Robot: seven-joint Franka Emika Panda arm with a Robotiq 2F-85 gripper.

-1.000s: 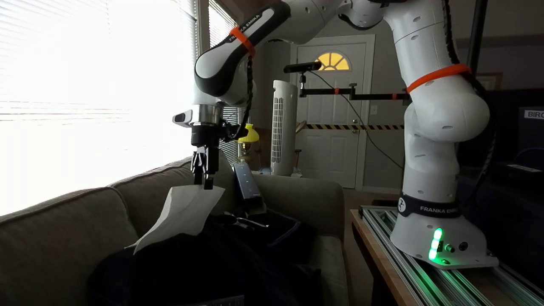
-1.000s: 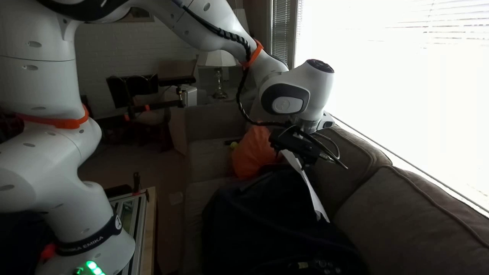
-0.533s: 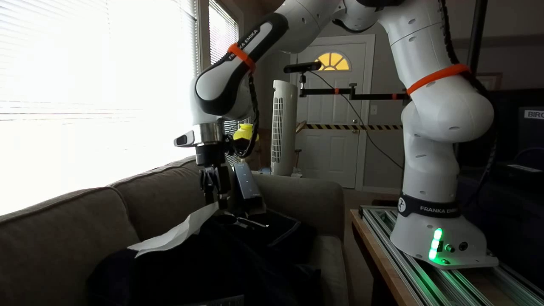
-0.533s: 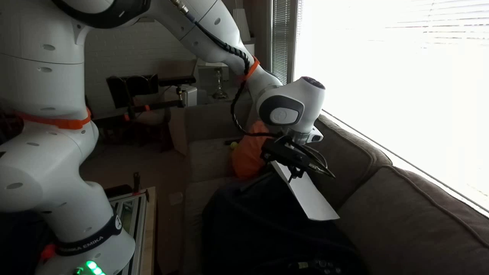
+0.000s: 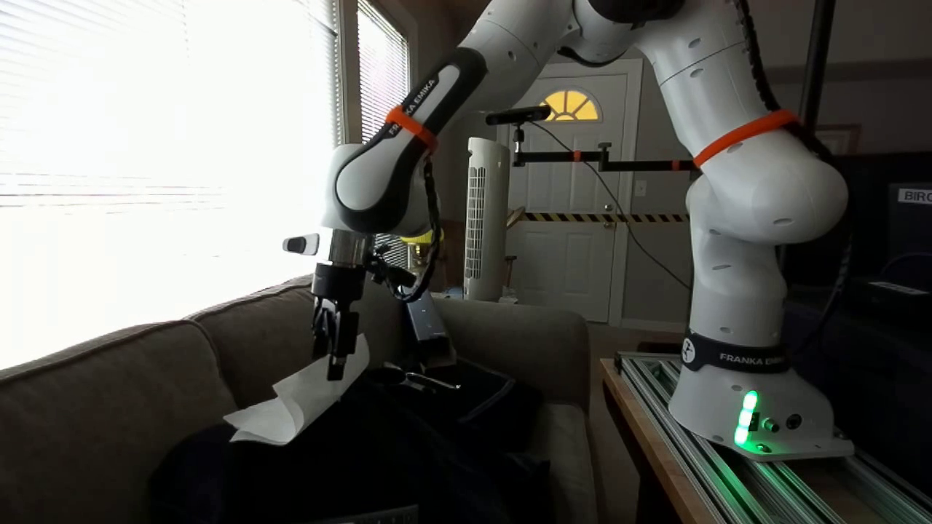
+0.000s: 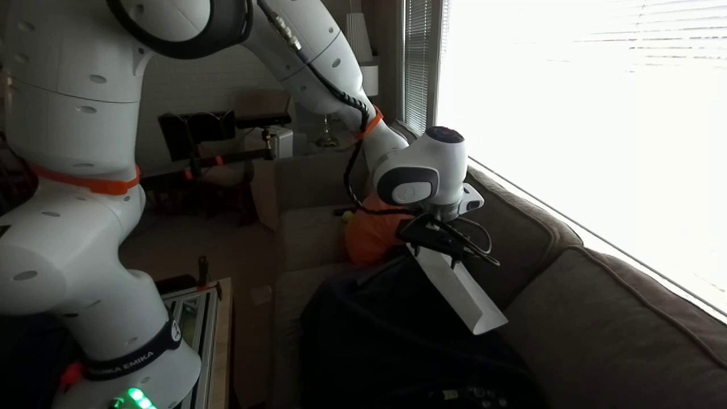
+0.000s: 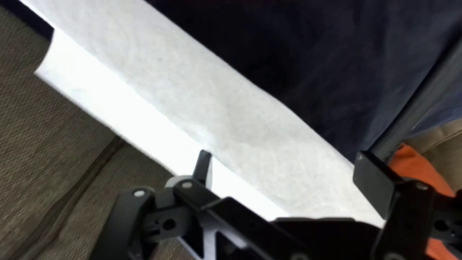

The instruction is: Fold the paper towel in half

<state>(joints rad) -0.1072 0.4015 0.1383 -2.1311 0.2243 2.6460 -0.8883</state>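
Observation:
The white paper towel point(image 5: 317, 393) lies on dark cloth beside the couch backrest. It is bent over on itself in a loose, open curl; its near end shows the two layers apart. It also shows in an exterior view point(image 6: 454, 284) as a long narrow strip. In the wrist view, the paper towel point(image 7: 216, 97) has a greyer upper layer and a brighter strip on the backrest side. My gripper point(image 7: 283, 159) is open above it, with a finger toward each long side and nothing between the pads. My gripper point(image 5: 328, 364) points down; whether its fingertips touch the paper is unclear.
Dark navy cloth point(image 5: 378, 451) covers the seat of the couch. The couch backrest point(image 5: 138, 386) stands close beside the paper. A grey box point(image 5: 424, 313) and shiny utensils point(image 5: 429, 382) lie beyond it. An orange bag point(image 6: 372, 236) sits at the cloth's far end.
The gripper has come down, first swinging toward the robot base, then back toward the backrest. The paper, which hung raised at the fingertips, has dropped and now lies curled over itself.

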